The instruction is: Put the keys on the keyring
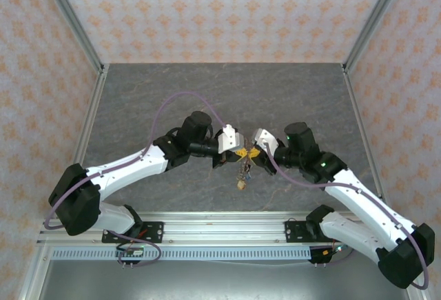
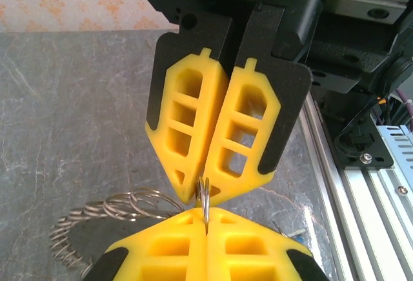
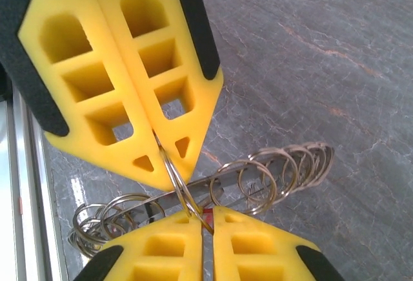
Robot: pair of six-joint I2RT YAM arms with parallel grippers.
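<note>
Two YAM arms meet tip to tip over the grey bench in the overhead view. The left gripper and right gripper are almost touching, and a small dark cluster, apparently the keys, sits just on the near side of them. From the left wrist, the left pair of yellow fingers is pressed together, pinching a thin wire loop that the right pair is still closing on, while the coiled keyring trails off to the left above the bench. From the right wrist, the loop runs between the closed left pair and the slightly open right pair and the coil arcs behind them. With so slight a bite on thin wire, an uneven pull could let the loop slip free or spring the coil out of shape.
</note>
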